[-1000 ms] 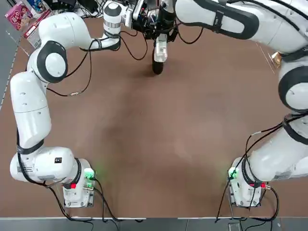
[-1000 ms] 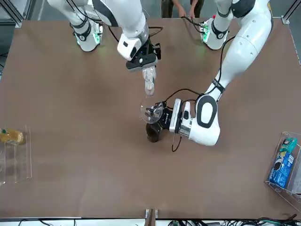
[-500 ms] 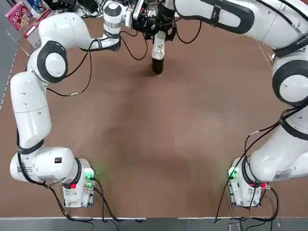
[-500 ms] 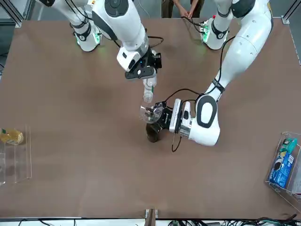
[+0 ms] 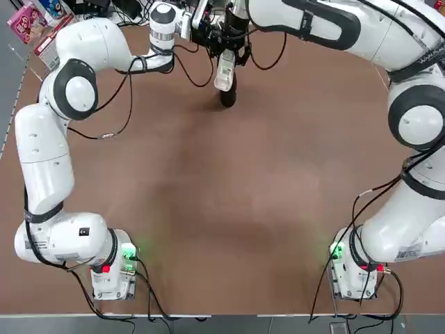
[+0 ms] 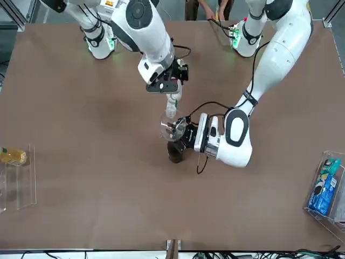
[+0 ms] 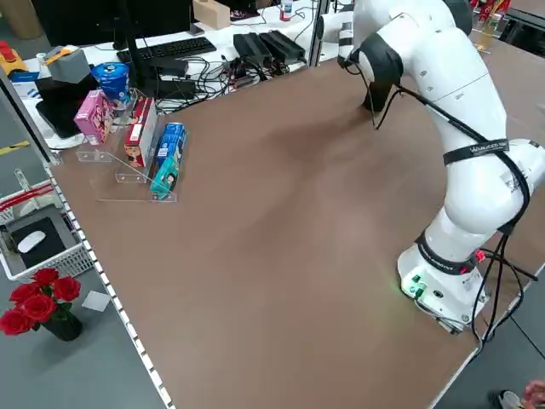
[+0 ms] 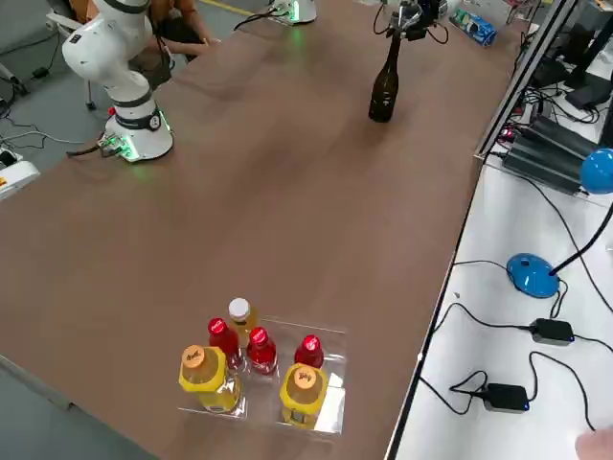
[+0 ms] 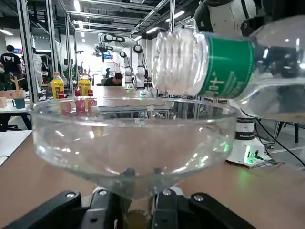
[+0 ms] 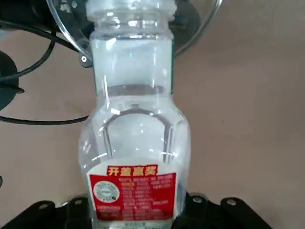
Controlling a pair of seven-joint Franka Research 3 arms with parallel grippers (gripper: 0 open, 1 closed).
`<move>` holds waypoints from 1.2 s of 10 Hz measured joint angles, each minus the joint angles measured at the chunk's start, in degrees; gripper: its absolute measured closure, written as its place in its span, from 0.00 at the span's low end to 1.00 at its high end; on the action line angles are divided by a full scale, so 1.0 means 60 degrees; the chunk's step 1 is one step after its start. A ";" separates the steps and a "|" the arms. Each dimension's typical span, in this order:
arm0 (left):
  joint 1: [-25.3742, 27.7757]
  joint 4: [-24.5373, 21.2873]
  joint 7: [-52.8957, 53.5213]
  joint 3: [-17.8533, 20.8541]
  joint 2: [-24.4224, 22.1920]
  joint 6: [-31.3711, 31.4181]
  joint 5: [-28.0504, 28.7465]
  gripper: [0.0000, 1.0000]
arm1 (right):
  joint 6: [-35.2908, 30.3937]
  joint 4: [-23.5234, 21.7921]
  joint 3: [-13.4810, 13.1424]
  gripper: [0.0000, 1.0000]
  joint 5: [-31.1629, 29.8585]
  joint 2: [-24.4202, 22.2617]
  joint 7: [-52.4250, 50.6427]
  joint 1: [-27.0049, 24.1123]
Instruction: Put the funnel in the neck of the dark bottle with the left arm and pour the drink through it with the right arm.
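1. Nearest to the robot, the two arm bases stand at the near edge of the brown table (image 5: 208,209); both arms reach to the far middle of it.
2. The dark bottle (image 8: 385,84) stands upright on the table near the middle.
3. The funnel (image 9: 131,138) sits with its spout in the neck of the dark bottle, its wide mouth facing up.
4. The left gripper (image 9: 143,210) is clamped on the narrow spout of the funnel, just under the bowl, one finger on each side.
5. The drink (image 10: 133,138) is grasped around its body by the right gripper (image 6: 164,86), which comes from above.
6. The drink is tilted, and its open, threaded mouth is over the rim of the funnel, just above the bowl. It has no cap on.
7. Whether liquid already runs into the funnel, I cannot tell.
8. At the far side of the table, towards the right arm's side, a clear tray (image 8: 287,383) holds red-capped and yellow bottles.
9. At the far side towards the left arm, a clear stand (image 7: 128,170) holds coloured boxes.
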 joint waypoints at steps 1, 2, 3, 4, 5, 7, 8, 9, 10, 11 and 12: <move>0.0000 0.0000 0.0000 0.0000 0.0000 0.0000 0.0000 0.76 | 0.0000 0.0056 0.0005 0.48 0.0037 0.0049 0.0124 0.0028; 0.0000 0.0000 0.0000 0.0000 0.0000 0.0000 0.0000 0.76 | 0.0000 0.0104 0.0009 0.48 0.0067 0.0071 0.0192 0.0040; 0.0001 0.0000 0.0000 0.0000 0.0000 0.0000 0.0000 0.76 | -0.0002 0.0152 0.0014 0.48 0.0127 0.0075 0.0280 0.0047; 0.0001 0.0000 0.0000 0.0000 0.0000 0.0000 0.0000 0.76 | -0.0003 0.0183 0.0023 0.48 0.0187 0.0075 0.0351 0.0048; 0.0002 0.0000 0.0000 0.0000 0.0000 0.0000 0.0000 0.76 | -0.0004 0.0202 0.0024 0.48 0.0237 0.0075 0.0390 0.0048; 0.0004 0.0000 0.0000 0.0000 0.0000 0.0000 0.0000 0.76 | -0.0026 0.0212 0.0027 0.48 0.0282 0.0076 0.0434 0.0048; 0.0004 0.0000 0.0000 0.0000 0.0000 0.0000 0.0000 0.76 | -0.0035 0.0221 0.0031 0.48 0.0282 0.0076 0.0446 0.0050; 0.0006 0.0000 0.0000 0.0000 0.0000 0.0000 0.0000 0.76 | -0.0049 0.0233 0.0031 0.48 0.0279 0.0076 0.0447 0.0050; 0.0012 0.0000 0.0000 0.0000 0.0000 0.0000 0.0000 0.76 | -0.0081 0.0252 0.0036 0.48 0.0134 0.0076 0.0443 0.0051; 0.0017 0.0000 0.0000 0.0000 0.0000 0.0000 0.0000 0.76 | -0.0127 0.0275 0.0047 0.48 -0.0122 0.0075 0.0413 0.0051; 0.0018 0.0000 0.0000 0.0000 0.0000 0.0000 0.0000 0.76 | -0.0144 0.0290 0.0079 0.48 -0.0483 0.0058 0.0367 0.0052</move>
